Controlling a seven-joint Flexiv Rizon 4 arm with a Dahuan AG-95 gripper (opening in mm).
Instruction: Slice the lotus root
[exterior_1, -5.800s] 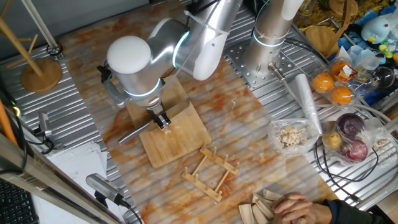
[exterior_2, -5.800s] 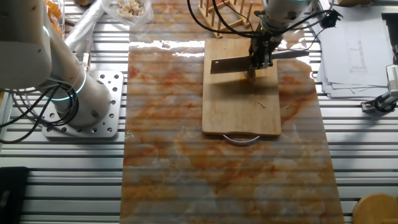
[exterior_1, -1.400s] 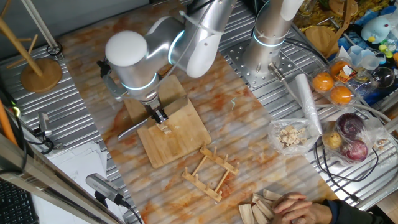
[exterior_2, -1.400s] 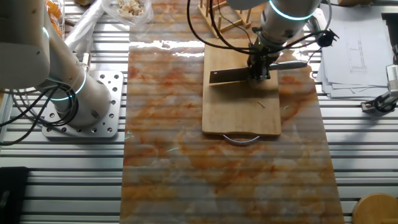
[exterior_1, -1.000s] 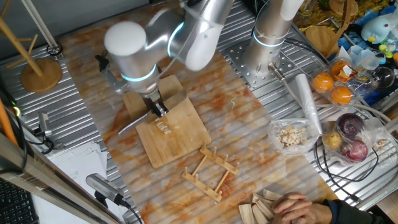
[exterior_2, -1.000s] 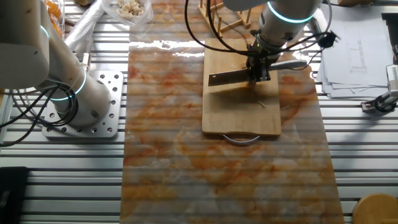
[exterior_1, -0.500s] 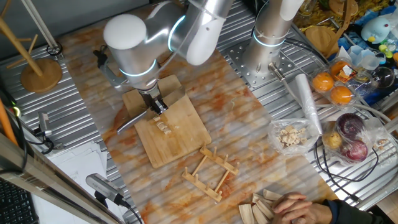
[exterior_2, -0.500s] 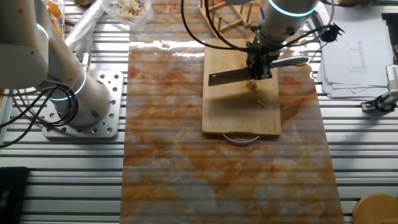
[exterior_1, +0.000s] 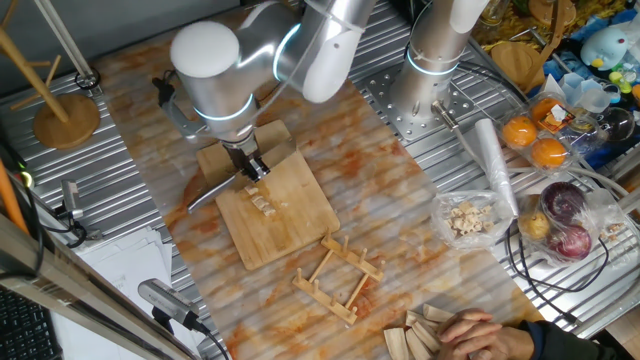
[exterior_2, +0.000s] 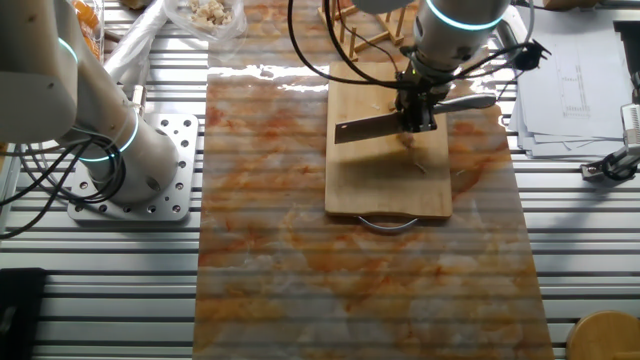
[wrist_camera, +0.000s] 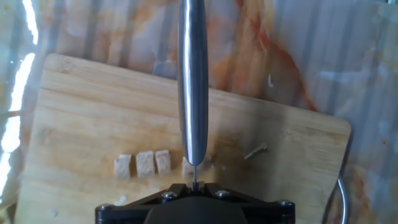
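Note:
The lotus root (wrist_camera: 145, 164) lies as several small pale slices in a row on the wooden board (wrist_camera: 81, 118); one slice sits right under the blade. The slices also show in one fixed view (exterior_1: 264, 205) and in the other fixed view (exterior_2: 408, 141). My gripper (wrist_camera: 194, 185) is shut on a knife (wrist_camera: 193, 81), seen edge-on and held just above the board (exterior_1: 290, 215). In one fixed view the gripper (exterior_1: 252, 168) stands over the board's far part with the knife handle (exterior_1: 207, 194) pointing lower left. In the other fixed view the gripper (exterior_2: 416, 116) holds the blade (exterior_2: 365, 127) over the board (exterior_2: 385, 180).
A wooden rack (exterior_1: 338, 275) lies beside the board's near corner. A clear bag of pale chunks (exterior_1: 466, 218), oranges (exterior_1: 535, 140) and other produce sit at the right. A second arm's base (exterior_1: 430, 65) stands behind. A person's hand (exterior_1: 480, 335) is at the front edge.
The knife has lifted off the lotus root and shifted slightly toward the board's far side, so the cut slices now show beside the blade.

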